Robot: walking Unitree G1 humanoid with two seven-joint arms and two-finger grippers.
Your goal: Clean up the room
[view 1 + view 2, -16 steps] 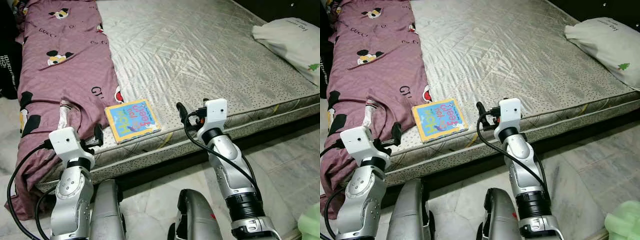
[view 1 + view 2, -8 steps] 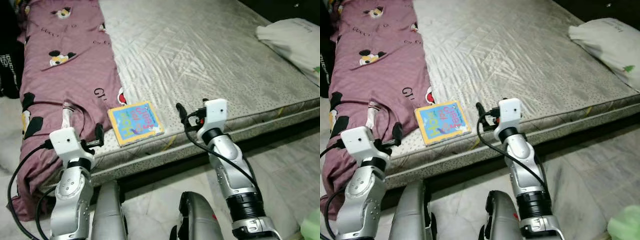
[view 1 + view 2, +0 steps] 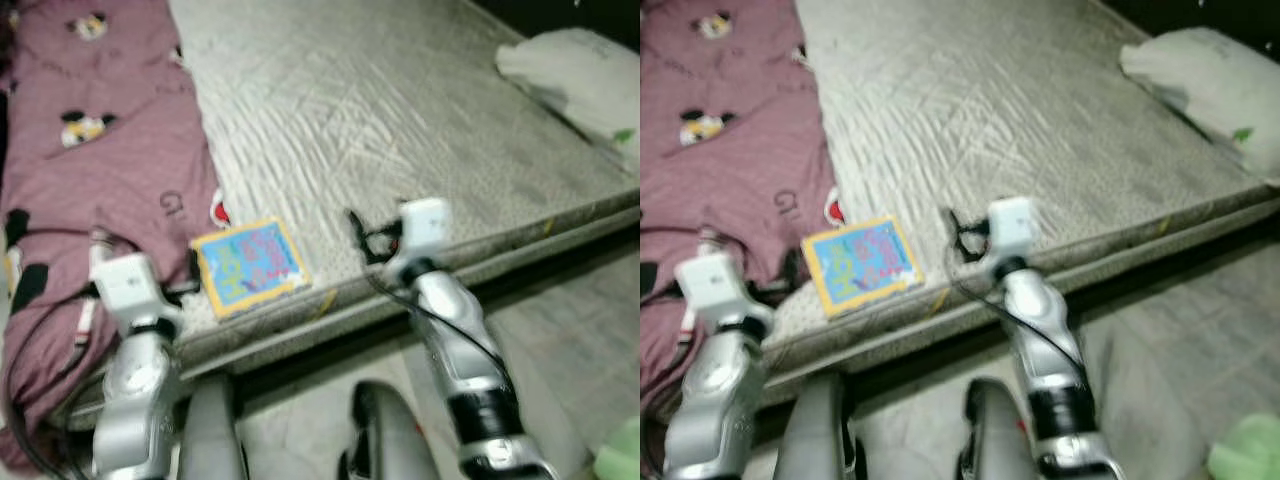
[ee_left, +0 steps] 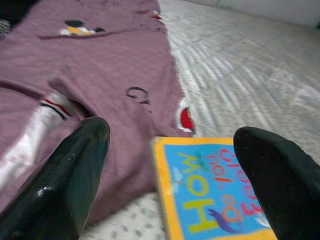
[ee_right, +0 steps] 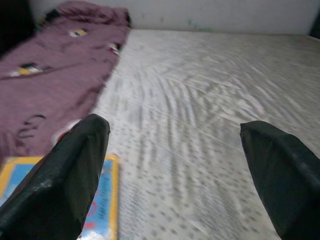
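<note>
On the mattress (image 3: 420, 130), near its front edge, lies the book (image 3: 246, 266), one corner touching the purple blanket (image 3: 90, 190); in the blurred head views we hold both arms raised at that edge, likely readying a pickup. Through the left wrist view, our left gripper (image 4: 175, 165) stands spread, the book just ahead between its fingers. Through the right wrist view, our right gripper (image 5: 175, 170) is also spread, over bare mattress, the book beside one finger.

Low bare grey mattress (image 3: 400, 120), pale marble floor (image 3: 570, 340), white wall (image 5: 200, 15).
</note>
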